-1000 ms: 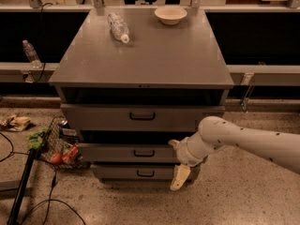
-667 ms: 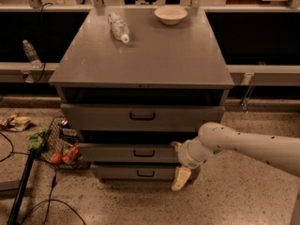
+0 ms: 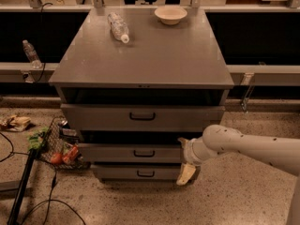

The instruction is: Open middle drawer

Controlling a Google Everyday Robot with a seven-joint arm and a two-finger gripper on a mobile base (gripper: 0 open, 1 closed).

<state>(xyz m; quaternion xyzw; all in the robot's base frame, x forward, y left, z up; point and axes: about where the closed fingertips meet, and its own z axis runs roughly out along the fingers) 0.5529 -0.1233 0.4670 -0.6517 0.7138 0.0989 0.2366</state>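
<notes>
One end effector (image 3: 186, 171) hangs at the right end of the middle drawer (image 3: 112, 153), likely to hook its edge; it is spread wide open.

We seem to be in a lab or workshop: a grey metal drawer cabinet (image 3: 154, 55) stands on a speckled floor (image 3: 234, 200), with loose cables (image 3: 65, 205) at lower left and metal rails (image 3: 14, 71) behind. The gripper (image 3: 186, 172) sits lower right of centre, at the cabinet's front.
</notes>
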